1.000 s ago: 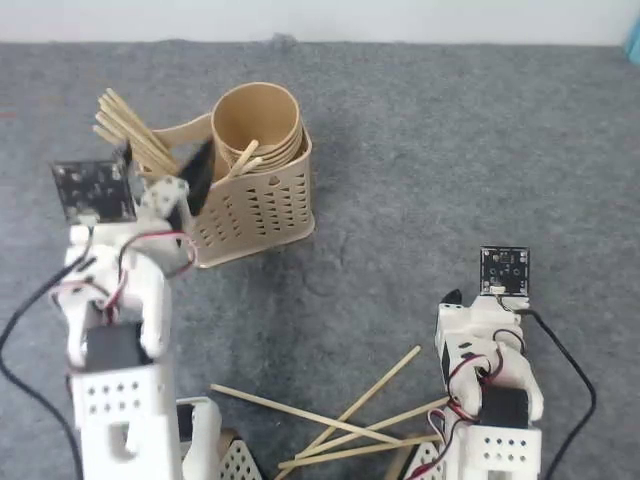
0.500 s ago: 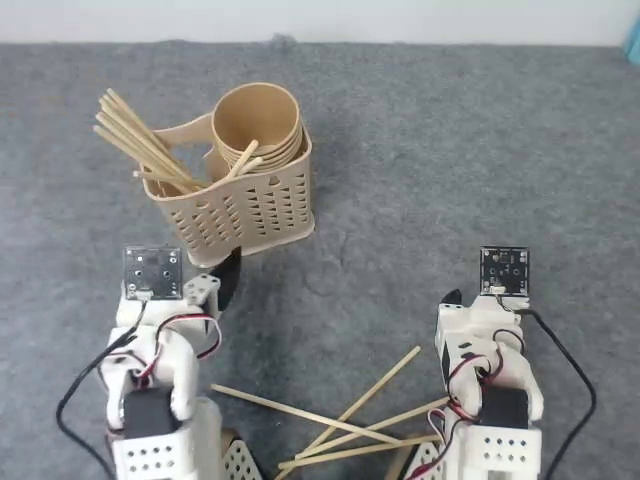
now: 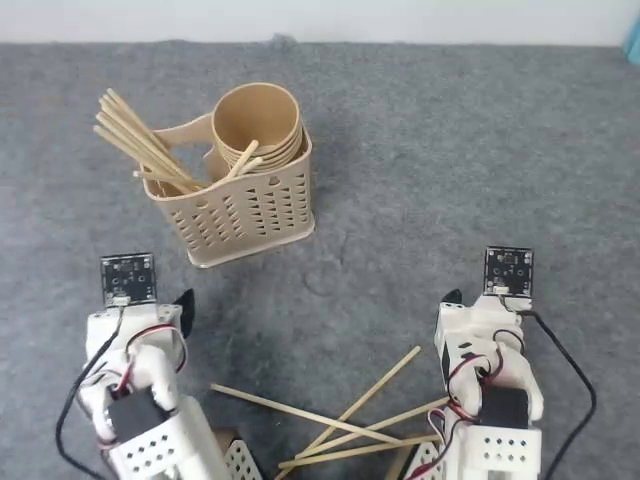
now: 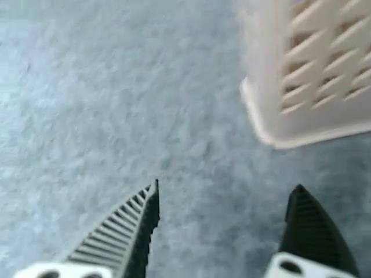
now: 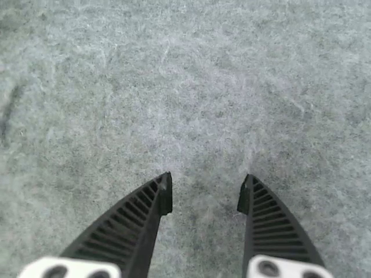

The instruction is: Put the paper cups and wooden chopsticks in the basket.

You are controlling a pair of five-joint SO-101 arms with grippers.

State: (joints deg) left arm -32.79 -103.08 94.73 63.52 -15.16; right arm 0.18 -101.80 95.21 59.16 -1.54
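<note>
A beige slotted basket point(image 3: 245, 212) stands at the back left and holds stacked paper cups point(image 3: 258, 122) and a bundle of wooden chopsticks point(image 3: 135, 140) leaning out over its left side. Several loose chopsticks point(image 3: 345, 418) lie crossed on the grey carpet near the front, between the two arms. My left gripper point(image 4: 226, 191) is open and empty, low over the carpet a little in front of the basket's corner point(image 4: 301, 81); the high view shows the left gripper point(image 3: 184, 304) at the front left. My right gripper point(image 5: 207, 179) is open over bare carpet, and the high view has the right gripper point(image 3: 452, 298) at the front right.
Grey carpet point(image 3: 450, 150) covers the whole table, with free room right of the basket and in the middle. Both arm bases stand at the near edge, with the loose chopsticks partly tucked between them.
My left arm has drawn back from the basket's left side toward the near edge, its gripper empty. The right arm has barely moved.
</note>
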